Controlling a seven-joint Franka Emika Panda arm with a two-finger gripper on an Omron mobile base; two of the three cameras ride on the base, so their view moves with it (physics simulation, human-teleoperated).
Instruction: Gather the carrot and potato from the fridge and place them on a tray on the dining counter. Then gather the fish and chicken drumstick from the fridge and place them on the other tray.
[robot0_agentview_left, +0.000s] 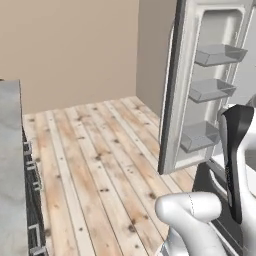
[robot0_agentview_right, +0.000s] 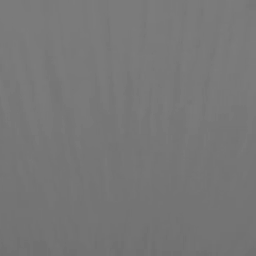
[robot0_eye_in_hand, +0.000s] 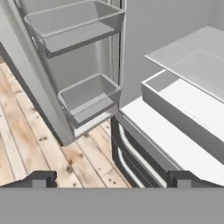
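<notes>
Fridge door (robot0_agentview_left: 172, 100) swung open, my gripper (robot0_eye_in_hand: 111, 178) empty, jaws apart, facing bare lower shelf (robot0_eye_in_hand: 175, 140) right of door. Step: locate carrot. Next: turn base to face open fridge, arm still folded, search inside.

Beige walls (robot0_agentview_left: 70, 45) meet at corner. Floor (robot0_agentview_left: 95, 165) pale wood planks, dark knots. Grey counter (robot0_agentview_left: 10, 165) at left edge, dark cabinet front with metal handles (robot0_agentview_left: 34, 175) below. Flat grey surface (robot0_agentview_right: 128, 128) close ahead on right side. Light even.
</notes>
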